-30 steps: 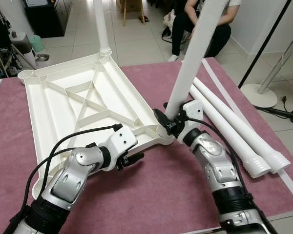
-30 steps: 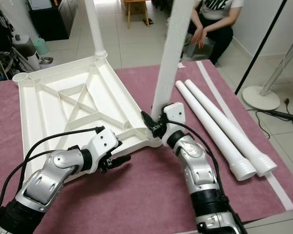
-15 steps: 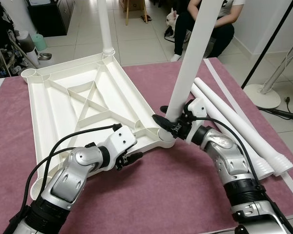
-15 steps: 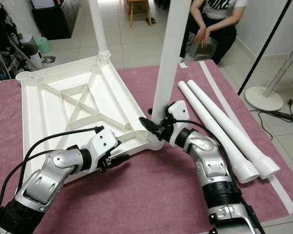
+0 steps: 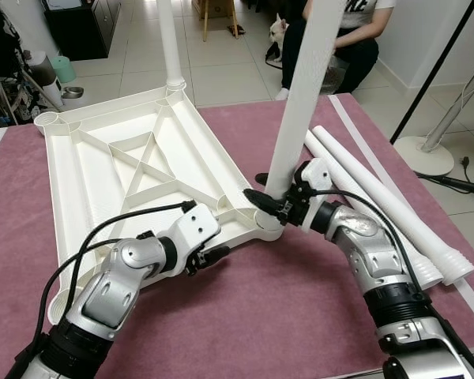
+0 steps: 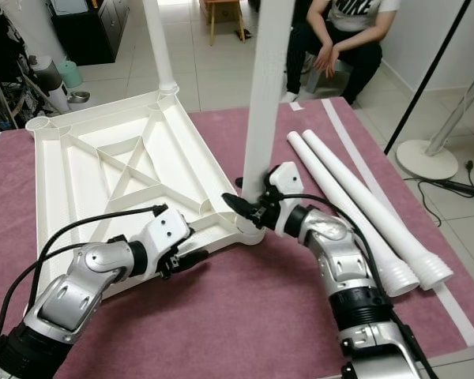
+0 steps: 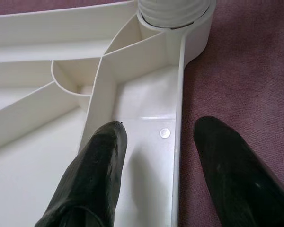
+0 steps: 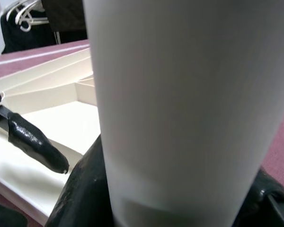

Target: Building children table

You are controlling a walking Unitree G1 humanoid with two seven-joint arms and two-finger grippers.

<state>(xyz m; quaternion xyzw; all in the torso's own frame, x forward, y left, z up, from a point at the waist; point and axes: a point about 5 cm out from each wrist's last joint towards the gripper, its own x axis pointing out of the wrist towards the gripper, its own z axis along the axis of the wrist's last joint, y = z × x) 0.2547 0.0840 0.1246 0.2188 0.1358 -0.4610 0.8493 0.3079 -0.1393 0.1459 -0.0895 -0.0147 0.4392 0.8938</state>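
Two smooth white tube legs (image 5: 379, 197) with ribbed ends lie loose on your right on the maroon cloth desk (image 5: 245, 316), beside the upside-down ribbed plastic tabletop (image 5: 126, 170), which carries one leg (image 5: 170, 43) upright in its far corner. Your right gripper (image 5: 278, 207) has kept its fingers clamped low on the leg (image 5: 304, 95) in the near corner socket, which now stands a little straighter than a second ago. Your left gripper (image 7: 165, 142) stays put, fingers (image 7: 97, 165) spread astride the tabletop's near rim, one inside, one on the cloth.

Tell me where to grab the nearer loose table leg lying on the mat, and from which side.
Grip the loose leg on its smooth shaft, midway, coming from above with fingers across it. It lies flat on the mat, touching the second leg, so sideways entry is blocked there, and the ribbed end is wider.
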